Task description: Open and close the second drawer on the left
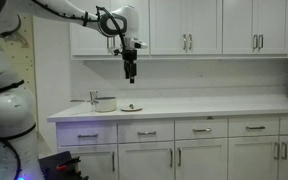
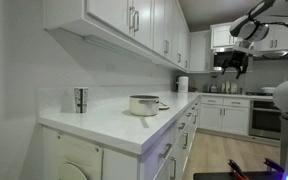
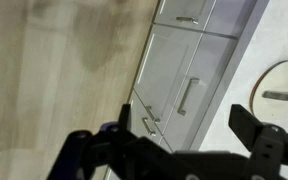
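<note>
The second drawer [image 1: 145,130] sits in the row just under the white counter [image 1: 214,106], second from the left end. It is shut, its front level with the drawers on either side. It is wide and shallow, so its long axis runs sideways along the counter's edge, and its panelled face looks out into the room. Its short silver handle [image 1: 147,133] lies horizontal, in line with that axis.

The gripper [image 1: 131,74] hangs in the air well above the counter, in front of the upper cabinets [image 1: 174,25], pointing straight down and touching nothing. In the wrist view its jaws are spread wide with nothing between them [image 3: 179,115], above the wooden floor [image 3: 54,70] and the white cabinet fronts.

A cream-white pot [image 1: 104,101] stands on the counter to the left of the gripper. The pale round shape at the right edge of the wrist view may be this pot, though it is too blurred to be sure.
</note>
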`<state>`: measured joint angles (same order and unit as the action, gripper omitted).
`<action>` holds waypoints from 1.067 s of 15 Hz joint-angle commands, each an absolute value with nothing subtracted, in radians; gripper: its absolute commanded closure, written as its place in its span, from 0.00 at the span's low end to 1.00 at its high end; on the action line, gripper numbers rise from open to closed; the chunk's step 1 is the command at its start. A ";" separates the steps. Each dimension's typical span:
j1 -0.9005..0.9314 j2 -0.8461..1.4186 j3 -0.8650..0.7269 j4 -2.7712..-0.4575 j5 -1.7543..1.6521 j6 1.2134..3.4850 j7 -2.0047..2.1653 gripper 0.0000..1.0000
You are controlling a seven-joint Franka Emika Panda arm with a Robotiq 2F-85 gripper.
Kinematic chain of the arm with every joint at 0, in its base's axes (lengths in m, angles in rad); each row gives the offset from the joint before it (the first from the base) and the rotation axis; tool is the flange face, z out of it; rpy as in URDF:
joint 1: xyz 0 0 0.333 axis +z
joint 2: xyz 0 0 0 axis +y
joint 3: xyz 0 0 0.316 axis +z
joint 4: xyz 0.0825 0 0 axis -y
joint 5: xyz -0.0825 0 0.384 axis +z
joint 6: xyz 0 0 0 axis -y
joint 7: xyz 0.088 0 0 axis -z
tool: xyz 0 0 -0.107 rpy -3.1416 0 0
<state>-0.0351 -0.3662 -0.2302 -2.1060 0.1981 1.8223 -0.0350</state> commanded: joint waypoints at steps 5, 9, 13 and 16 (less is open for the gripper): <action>-0.059 -0.292 -0.208 -2.076 0.232 1.855 -0.065 0.00; -0.051 -0.193 -0.206 -2.051 0.276 1.909 -0.108 0.00; -0.053 -0.074 -0.191 -2.007 0.341 1.954 -0.150 0.00; -0.056 0.001 -0.169 -1.981 0.383 2.016 -0.167 0.00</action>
<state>-0.0418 -0.0810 -0.1966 -2.0406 0.3408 1.9792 -0.1397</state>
